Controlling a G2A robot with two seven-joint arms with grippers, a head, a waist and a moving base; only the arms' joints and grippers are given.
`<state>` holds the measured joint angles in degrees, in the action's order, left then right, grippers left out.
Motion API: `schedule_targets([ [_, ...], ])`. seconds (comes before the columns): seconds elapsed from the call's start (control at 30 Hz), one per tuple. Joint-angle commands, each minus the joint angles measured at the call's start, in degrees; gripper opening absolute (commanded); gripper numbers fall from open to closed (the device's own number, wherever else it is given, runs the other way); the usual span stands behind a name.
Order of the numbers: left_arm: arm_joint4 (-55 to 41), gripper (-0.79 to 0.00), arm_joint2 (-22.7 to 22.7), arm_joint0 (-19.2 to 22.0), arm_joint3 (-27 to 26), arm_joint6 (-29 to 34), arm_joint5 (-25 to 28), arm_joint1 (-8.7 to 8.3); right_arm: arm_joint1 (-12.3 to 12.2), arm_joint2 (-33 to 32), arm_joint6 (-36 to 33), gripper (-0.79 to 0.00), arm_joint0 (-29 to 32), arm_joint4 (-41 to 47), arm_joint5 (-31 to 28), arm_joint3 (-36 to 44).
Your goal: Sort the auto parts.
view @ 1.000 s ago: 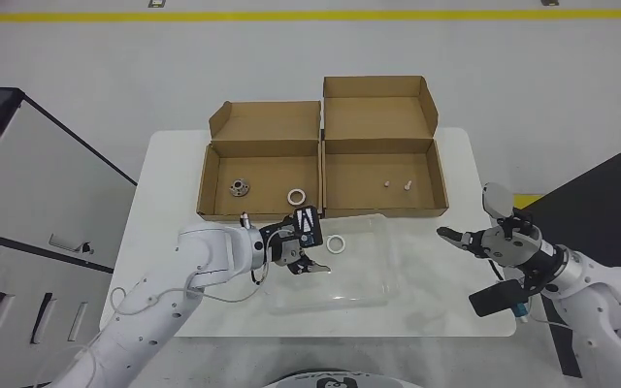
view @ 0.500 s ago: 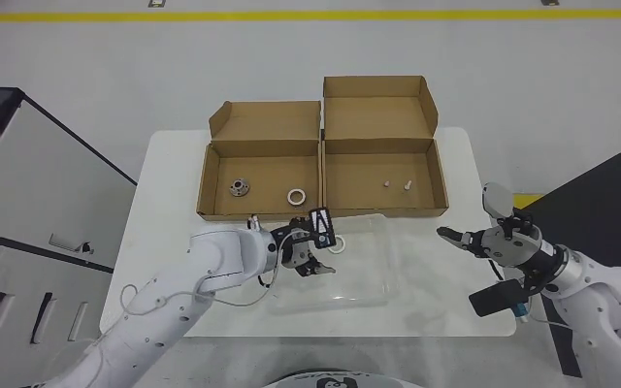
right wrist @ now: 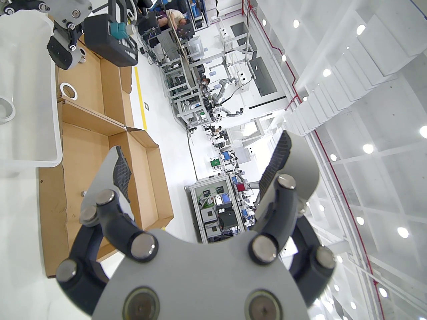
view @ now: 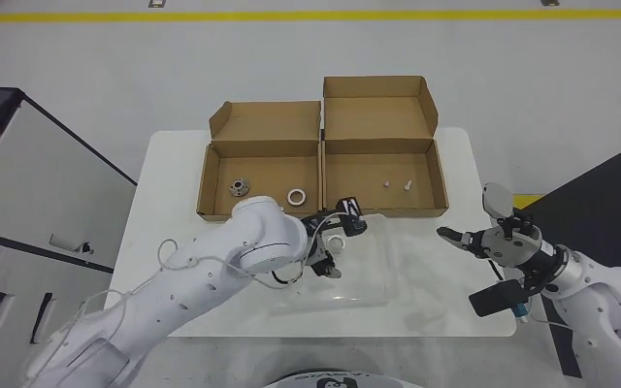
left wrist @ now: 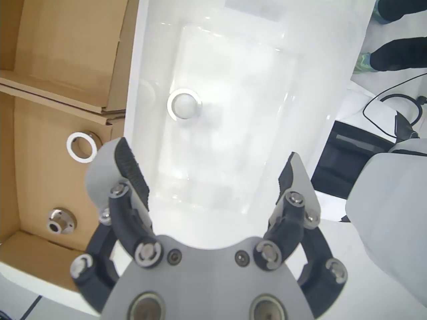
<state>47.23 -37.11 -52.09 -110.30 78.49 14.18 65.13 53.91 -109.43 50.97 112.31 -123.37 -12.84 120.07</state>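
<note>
White table (view: 165, 194) bears a clear plastic bin (left wrist: 133, 68) holding a silver metal ring (left wrist: 184, 104); the left gripper (left wrist: 208, 151) hovers above, fingers spread. The right gripper (right wrist: 202, 143), fingers apart, hangs by the table's right edge.

robotics lab, equipment racks (right wrist: 217, 208), other robot arms (right wrist: 227, 84)

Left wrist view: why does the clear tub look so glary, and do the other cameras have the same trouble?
Left wrist view: overhead light reflects in bright patches off the floor of the clear tub, yet the metal ring stands out. Top view: the tub almost melts into the white table, without strong glare. Right wrist view: ceiling lights show as bright spots, and the wide lens bows straight beams.
</note>
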Motion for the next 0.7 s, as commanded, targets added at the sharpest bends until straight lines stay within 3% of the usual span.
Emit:
schedule_targets([
  [0.0,0.1,0.000,2.3,1.4,0.9,-1.3,0.6,0.86,0.0,0.0,0.0,0.000,0.0,0.0,0.0,0.0],
  [0.33,0.3,-0.012,8.3,4.7,8.6,-5.3,1.6,3.93,0.0,0.0,0.0,0.000,0.0,0.0,0.0,0.0],
  [0.37,0.3,-0.145,8.6,4.9,9.1,-5.7,1.7,4.13,0.0,0.0,0.0,0.000,0.0,0.0,0.0,0.0],
  [0.43,0.1,-0.237,9.0,5.0,10.2,-6.2,1.9,4.44,0.0,0.0,0.0,0.000,0.0,0.0,0.0,0.0],
  [0.47,0.3,-0.354,9.1,5.0,10.7,-6.5,2.1,4.55,0.0,0.0,0.0,0.000,0.0,0.0,0.0,0.0],
  [0.5,0.3,-0.403,9.3,5.0,11.1,-6.6,2.2,4.64,0.0,0.0,0.0,0.000,0.0,0.0,0.0,0.0],
  [0.67,0.3,-0.425,9.3,4.5,12.9,-7.2,2.9,4.77,0.0,0.0,0.0,0.000,0.0,0.0,0.0,0.0],
])
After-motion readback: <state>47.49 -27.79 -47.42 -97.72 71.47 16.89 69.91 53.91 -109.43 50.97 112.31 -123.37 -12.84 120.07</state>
